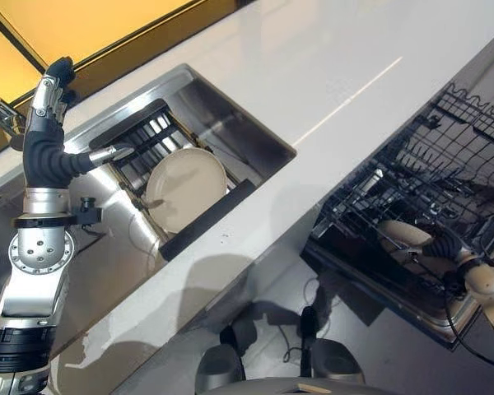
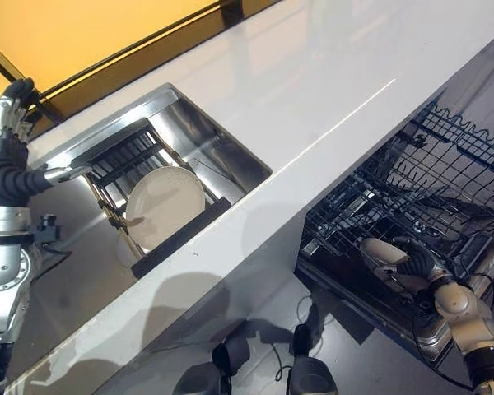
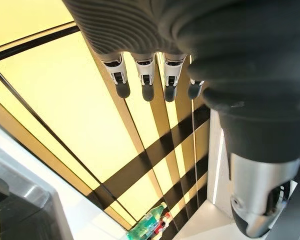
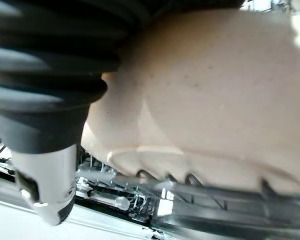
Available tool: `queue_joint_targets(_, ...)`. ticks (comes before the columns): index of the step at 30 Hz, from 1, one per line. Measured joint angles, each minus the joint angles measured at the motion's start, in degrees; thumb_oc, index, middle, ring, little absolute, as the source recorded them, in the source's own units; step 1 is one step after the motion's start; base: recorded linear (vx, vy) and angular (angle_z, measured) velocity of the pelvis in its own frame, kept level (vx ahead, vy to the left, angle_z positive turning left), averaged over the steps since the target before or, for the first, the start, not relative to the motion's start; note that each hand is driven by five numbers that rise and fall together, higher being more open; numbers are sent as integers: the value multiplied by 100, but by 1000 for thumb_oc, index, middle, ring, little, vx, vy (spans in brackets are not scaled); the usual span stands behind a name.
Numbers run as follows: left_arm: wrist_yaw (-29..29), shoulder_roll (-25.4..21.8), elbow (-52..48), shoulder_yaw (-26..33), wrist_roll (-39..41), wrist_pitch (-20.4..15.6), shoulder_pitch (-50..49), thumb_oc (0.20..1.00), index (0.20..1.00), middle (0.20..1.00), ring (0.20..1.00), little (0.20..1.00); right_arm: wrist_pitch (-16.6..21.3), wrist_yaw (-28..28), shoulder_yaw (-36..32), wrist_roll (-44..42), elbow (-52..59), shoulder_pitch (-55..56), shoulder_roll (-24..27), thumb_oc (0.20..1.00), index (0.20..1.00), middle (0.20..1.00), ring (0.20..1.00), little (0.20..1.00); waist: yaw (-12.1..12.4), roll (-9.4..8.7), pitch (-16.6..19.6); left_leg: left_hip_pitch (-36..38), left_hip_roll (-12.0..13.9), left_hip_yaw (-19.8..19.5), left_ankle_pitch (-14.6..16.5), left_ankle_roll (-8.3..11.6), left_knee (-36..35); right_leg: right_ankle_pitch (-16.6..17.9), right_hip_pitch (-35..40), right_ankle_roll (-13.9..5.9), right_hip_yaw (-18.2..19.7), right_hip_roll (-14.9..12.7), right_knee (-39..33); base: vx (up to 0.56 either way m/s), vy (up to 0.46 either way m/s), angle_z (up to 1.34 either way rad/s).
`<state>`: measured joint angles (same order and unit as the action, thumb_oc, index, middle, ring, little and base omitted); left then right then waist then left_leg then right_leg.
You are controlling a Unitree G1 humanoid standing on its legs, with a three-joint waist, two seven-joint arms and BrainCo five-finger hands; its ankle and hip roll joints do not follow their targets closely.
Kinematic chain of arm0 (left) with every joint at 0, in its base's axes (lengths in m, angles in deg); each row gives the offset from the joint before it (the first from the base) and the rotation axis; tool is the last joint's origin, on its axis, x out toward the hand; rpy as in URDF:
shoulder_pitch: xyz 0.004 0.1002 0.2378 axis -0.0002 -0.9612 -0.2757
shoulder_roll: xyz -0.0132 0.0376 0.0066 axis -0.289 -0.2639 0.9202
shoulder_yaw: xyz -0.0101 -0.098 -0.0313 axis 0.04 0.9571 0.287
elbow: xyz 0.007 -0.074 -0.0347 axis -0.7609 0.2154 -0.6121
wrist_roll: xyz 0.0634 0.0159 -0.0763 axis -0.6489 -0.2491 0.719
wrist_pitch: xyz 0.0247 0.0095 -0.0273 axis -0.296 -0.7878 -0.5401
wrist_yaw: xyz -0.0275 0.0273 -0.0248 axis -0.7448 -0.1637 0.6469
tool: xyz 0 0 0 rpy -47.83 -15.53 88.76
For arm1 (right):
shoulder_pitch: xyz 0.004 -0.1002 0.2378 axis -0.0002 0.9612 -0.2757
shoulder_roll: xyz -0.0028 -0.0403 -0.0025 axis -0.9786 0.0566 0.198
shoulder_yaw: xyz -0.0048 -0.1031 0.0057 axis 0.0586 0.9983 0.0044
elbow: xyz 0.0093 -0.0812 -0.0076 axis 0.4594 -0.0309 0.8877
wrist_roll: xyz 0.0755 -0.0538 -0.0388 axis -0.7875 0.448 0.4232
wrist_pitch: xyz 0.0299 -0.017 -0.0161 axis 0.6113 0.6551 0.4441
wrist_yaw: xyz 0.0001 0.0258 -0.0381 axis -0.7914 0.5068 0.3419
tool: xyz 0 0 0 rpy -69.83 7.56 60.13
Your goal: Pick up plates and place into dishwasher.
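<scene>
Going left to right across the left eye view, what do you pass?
Left hand raised by the sink → cream plate leaning in the sink rack → white counter → dishwasher rack → right hand on a second plate.

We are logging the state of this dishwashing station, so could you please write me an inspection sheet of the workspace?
Surface: glossy white countertop with a recessed stainless-steel sink.
Job's things: one round cream plate leans in the black slatted rack inside the sink; a second cream plate sits among the tines of the black wire dishwasher rack, pulled out below the counter edge.
Clutter: a green bottle and a red item on the counter by the wall.
Hands: left hand raised over the sink's far end, fingers straight, holding nothing; right hand curled on the second plate in the dishwasher rack.
Cables: left out; robot's own.
Surroundings: yellow wall panels with dark strips behind the counter.
</scene>
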<state>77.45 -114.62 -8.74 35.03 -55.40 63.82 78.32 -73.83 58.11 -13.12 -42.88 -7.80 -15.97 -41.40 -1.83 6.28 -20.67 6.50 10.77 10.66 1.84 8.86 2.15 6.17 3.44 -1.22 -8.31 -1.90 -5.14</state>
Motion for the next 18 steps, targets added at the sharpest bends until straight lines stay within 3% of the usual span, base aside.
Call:
queue_joint_targets(7,-133,0,-4,139,0,-1,-106,1000,1000,1000,1000,1000,-192,-224,-102,393,562,383,-131,1000,1000,1000,1000,1000,-21,-161,108,92,-7,32,-3,-4,-47,11,46,-1,27,-4,0,30,0,-3)
queue_joint_targets(13,-134,88,-9,321,-17,-12,-436,1000,1000,1000,1000,1000,-459,-576,-996,695,2158,659,-277,1000,1000,1000,1000,1000,-49,-144,195,277,8,107,11,17,-119,42,111,39,176,65,1,-3,34,-13)
queue_joint_targets(18,-195,409,-9,604,-107,-33,-779,1000,1000,1000,1000,1000,-405,-674,-1630,915,2944,887,-274,1000,1000,1000,1000,1000,-48,-123,580,390,6,196,18,22,-258,8,95,24,284,86,0,-34,34,-11)
